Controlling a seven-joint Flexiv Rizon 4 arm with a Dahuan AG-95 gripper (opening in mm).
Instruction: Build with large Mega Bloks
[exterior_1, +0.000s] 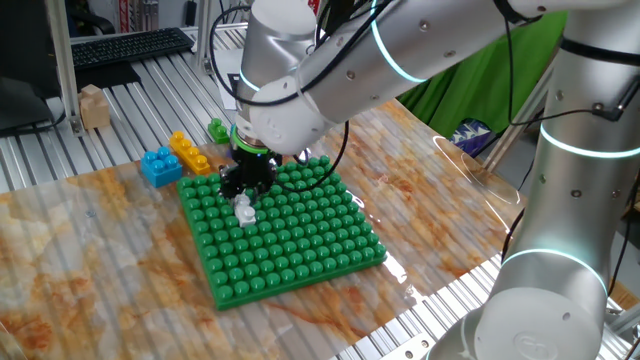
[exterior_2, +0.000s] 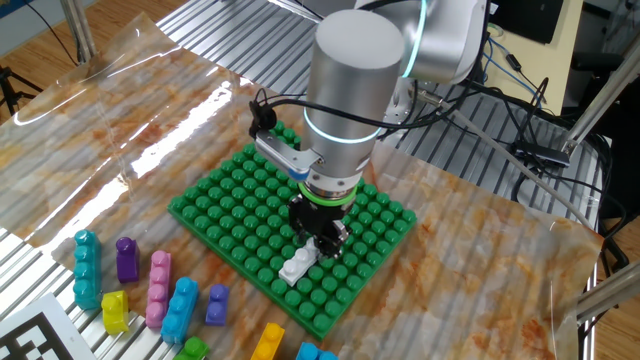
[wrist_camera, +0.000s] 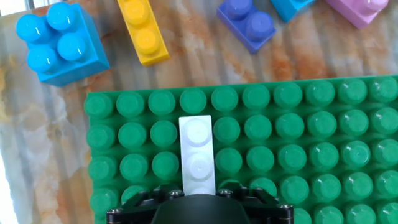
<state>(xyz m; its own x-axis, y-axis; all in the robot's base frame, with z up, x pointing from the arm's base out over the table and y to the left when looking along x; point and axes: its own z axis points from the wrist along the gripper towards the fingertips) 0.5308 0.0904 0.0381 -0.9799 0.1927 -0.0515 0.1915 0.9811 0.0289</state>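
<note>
- The tool (exterior_2: 318, 243) is low over the green base plate (exterior_2: 230, 195), pinching a white brick (exterior_2: 298, 266) at one end; in the hand view the same white brick (wrist_camera: 198, 155) runs straight out from between the fingers.
- The white brick lies along one row of studs near the plate's edge, close to the corner that faces the loose bricks. I cannot tell whether it is fully pressed home or only resting on the studs.
- Judged from this, the step in hand is seating the white brick on the plate.
- To do it well, keep the brick square to the stud rows, as it looks in the hand view, and push straight down. A tilt would leave the free end raised.
- Let go only once the brick sits flat, then lift straight up so the fingers do not drag it off.
- Other bricks wait on the desk (exterior_1: 90, 240) beyond the plate: a blue brick (wrist_camera: 55, 41), a yellow brick (wrist_camera: 143, 31) and a purple brick (wrist_camera: 246, 22), all apart from the plate.
</note>
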